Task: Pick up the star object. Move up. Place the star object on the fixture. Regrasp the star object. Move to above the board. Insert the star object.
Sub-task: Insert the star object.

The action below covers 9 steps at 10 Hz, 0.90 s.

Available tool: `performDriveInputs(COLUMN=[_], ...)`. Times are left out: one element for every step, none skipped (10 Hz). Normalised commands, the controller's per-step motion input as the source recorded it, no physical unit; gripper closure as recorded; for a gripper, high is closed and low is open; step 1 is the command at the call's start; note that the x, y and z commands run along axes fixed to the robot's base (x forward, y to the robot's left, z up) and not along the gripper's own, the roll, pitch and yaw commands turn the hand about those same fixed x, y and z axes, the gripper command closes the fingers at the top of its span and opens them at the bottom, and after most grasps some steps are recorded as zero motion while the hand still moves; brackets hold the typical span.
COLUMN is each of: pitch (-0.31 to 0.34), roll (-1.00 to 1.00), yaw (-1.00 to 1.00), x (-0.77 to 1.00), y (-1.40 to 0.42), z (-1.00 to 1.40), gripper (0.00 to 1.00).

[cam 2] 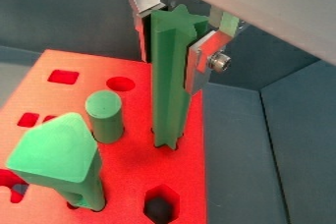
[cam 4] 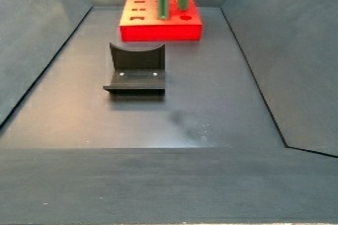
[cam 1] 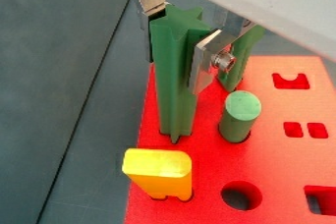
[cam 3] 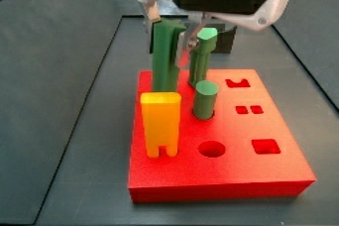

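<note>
The star object [cam 1: 174, 81] is a long green ridged bar standing upright with its foot in a hole of the red board [cam 1: 282, 159]. It also shows in a wrist view [cam 2: 171, 90] and in a side view [cam 3: 163, 56]. My gripper [cam 1: 180, 39] is above the board, its two silver fingers closed on the bar's upper end, one on each side. The gripper also shows in a wrist view [cam 2: 171, 33] and a side view [cam 3: 172, 22]. The dark fixture [cam 4: 134, 68] stands on the floor away from the board [cam 4: 158, 30].
On the board stand a tall green hexagon-topped peg [cam 3: 201, 61], a shorter green round cylinder [cam 3: 207, 101] and a yellow notched block [cam 3: 161, 121]. Several holes on the board [cam 3: 265, 131] are open. Dark sloping walls enclose the floor [cam 4: 185, 120].
</note>
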Motion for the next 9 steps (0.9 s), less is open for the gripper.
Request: performDriveInputs(pitch=[-0.076,-0.099,-0.083,0.0,0.0,0.006,0.023,0.01,-0.024], roll=[0.21,0.33,0.37,0.24,0.03,-0.08,-0.16,-0.22,-0.26], yaw=[0.01,0.12,0.26,0.18,0.0,-0.12,-0.26,-0.28,-0.2], x=[-0.21,-0.3,-0.18,0.01,0.14,0.19,0.2,0.12,0.0], y=[-0.18,-0.25,-0.29,-0.22,0.0,0.06,0.2,0.27,0.26], z=[-0.74,-0.68,-0.59,-0.86,-1.0,-0.97,-0.8,-0.69,-0.64], gripper=[1.0,1.0,1.0,1.0,1.0,1.0,1.0,1.0,1.0])
